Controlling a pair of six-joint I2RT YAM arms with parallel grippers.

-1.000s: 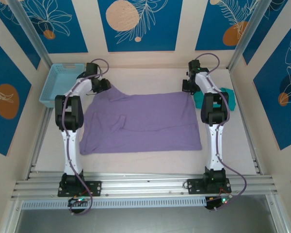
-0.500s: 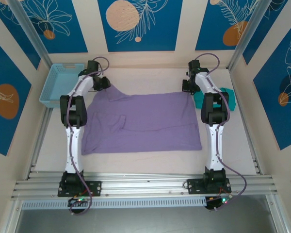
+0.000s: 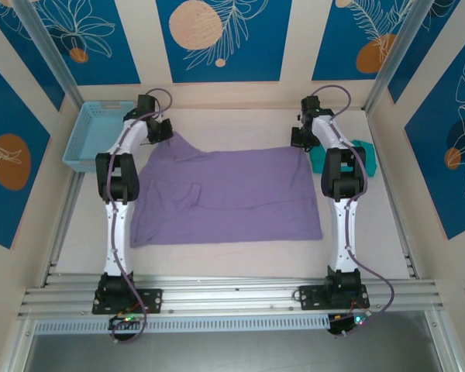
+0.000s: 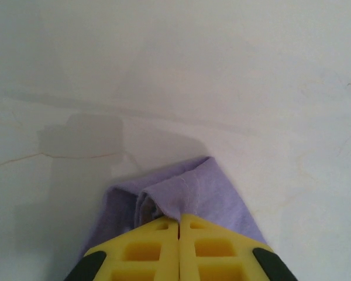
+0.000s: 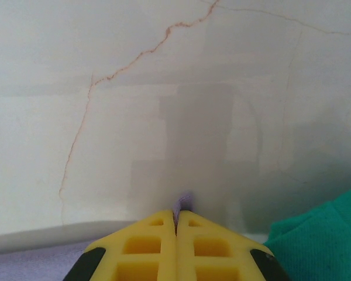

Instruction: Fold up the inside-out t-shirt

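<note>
My left gripper (image 4: 179,222) pinches one far corner of the shirt (image 3: 232,194). My right gripper (image 5: 176,213) pinches the other far corner. The shirt lies spread on the table (image 3: 240,260).

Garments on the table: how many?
2. The lavender t-shirt lies spread in the middle, far corners pinched by the left claw and right claw. A teal-green garment sits far right, partly behind the right arm. More could hide under the shirt.
</note>
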